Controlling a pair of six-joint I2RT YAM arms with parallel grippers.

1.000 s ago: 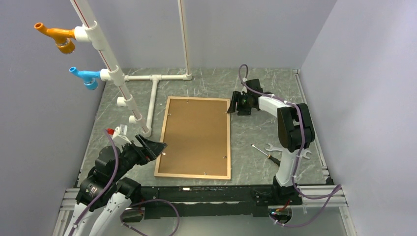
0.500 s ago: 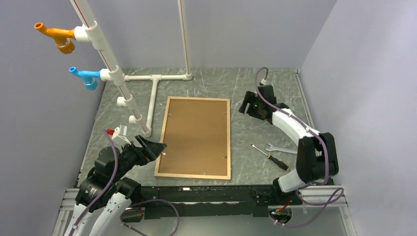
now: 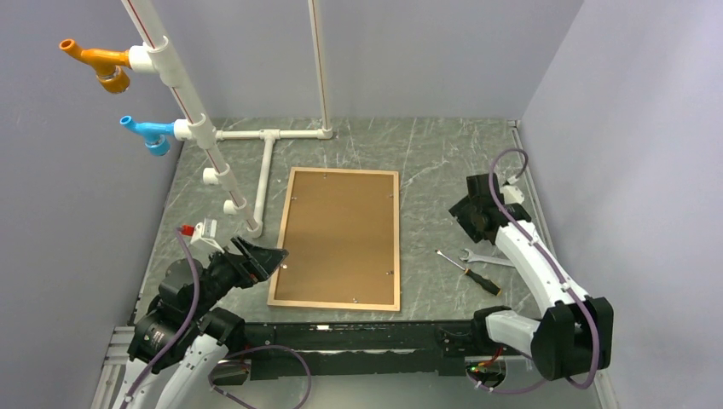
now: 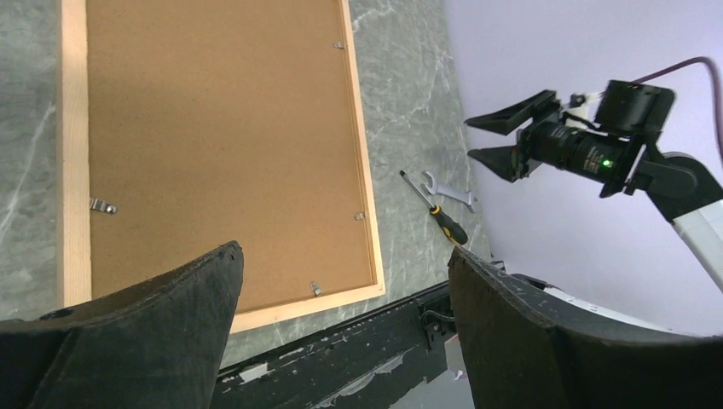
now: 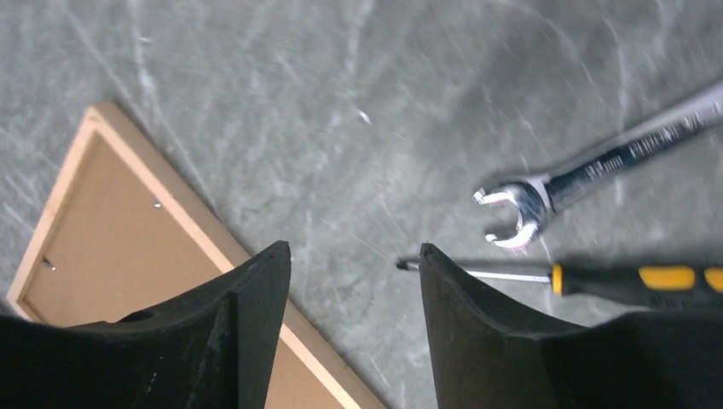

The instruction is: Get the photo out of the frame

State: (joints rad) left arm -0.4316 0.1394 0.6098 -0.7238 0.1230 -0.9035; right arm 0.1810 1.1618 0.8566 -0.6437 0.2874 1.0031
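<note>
Grey marbled tabletop (image 3: 426,153), closed in by pale lilac walls, filled the overhead view. I found the frame (image 3: 332,304) lying flat at the centre of that view, face down. The photo (image 3: 341,234) sat inside it with only its plain brown back showing, and small metal clips (image 4: 102,205) were set along the inner edges. The left gripper (image 3: 274,258) hovered at the lower left, just beside the frame's lower left corner, its jaws spread wide and empty. It did not touch the moulding. The right gripper (image 4: 471,139) hung right of centre, well apart from the frame, with its jaws parted and nothing between them. A wrench (image 3: 490,258) and a screwdriver (image 3: 467,272) lay close together just below it, right of the frame. A white pipe structure (image 3: 268,162) stood at the upper left.
</note>
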